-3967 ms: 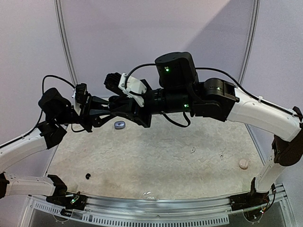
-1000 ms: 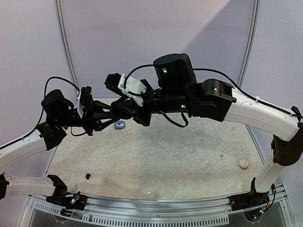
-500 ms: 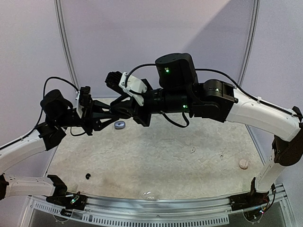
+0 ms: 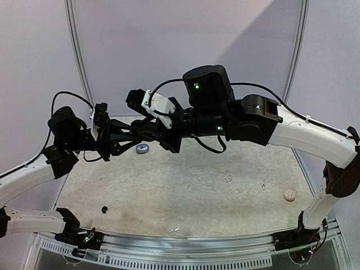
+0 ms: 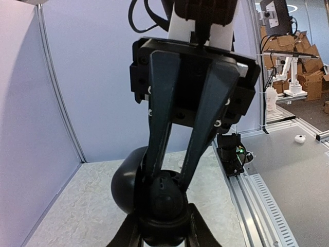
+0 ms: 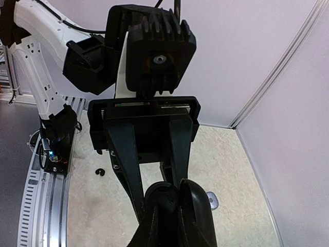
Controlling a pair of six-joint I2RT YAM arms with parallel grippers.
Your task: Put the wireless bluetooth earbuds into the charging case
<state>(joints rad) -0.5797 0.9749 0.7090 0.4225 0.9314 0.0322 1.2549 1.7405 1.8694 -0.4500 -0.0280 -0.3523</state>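
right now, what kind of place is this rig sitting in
Probably a robotics lab or workshop. The table sits in a cell of pale partition walls. Beyond it, the left wrist view shows another white robot arm and stacked cardboard boxes.

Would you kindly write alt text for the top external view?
Above the back of the table, just left of centre, the left fingers and right fingers meet in mid-air, both gripping a black charging case. Small earbuds lie scattered below.
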